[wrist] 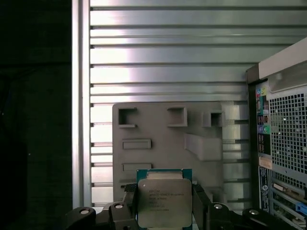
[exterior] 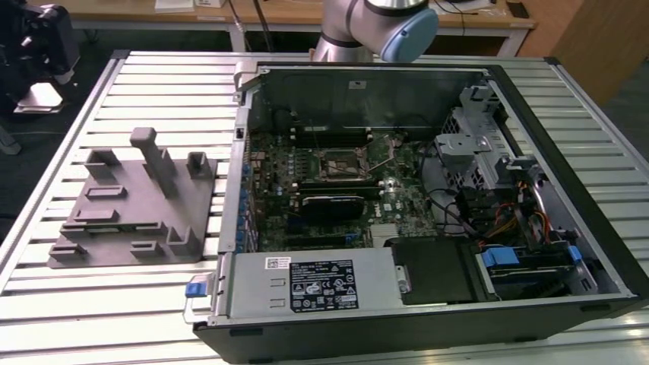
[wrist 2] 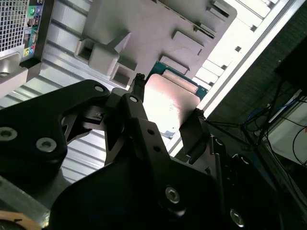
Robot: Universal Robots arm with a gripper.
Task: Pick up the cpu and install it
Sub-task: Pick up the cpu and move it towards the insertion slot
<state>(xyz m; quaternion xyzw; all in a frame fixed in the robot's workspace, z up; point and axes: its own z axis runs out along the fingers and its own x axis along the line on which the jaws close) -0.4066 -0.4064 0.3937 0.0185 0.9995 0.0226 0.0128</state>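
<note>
The exterior view stands high off one edge of the worktop (exterior: 152,99). It looks steeply down across it toward the arm (exterior: 375,30) at the far edge, wide enough to take in the whole open computer case (exterior: 406,334) and the grey fixture block (exterior: 132,205) beside it. The first wrist view looks straight down along the tool (wrist: 164,206), well above the slats, squarely over the fixture block. The second wrist view sits close behind the tool's black linkage and looks past it at a slant. Both wrist views share the cpu (wrist: 164,199) in the tool, the block and the case's port panel (wrist: 263,124). All three share block and case.
</note>
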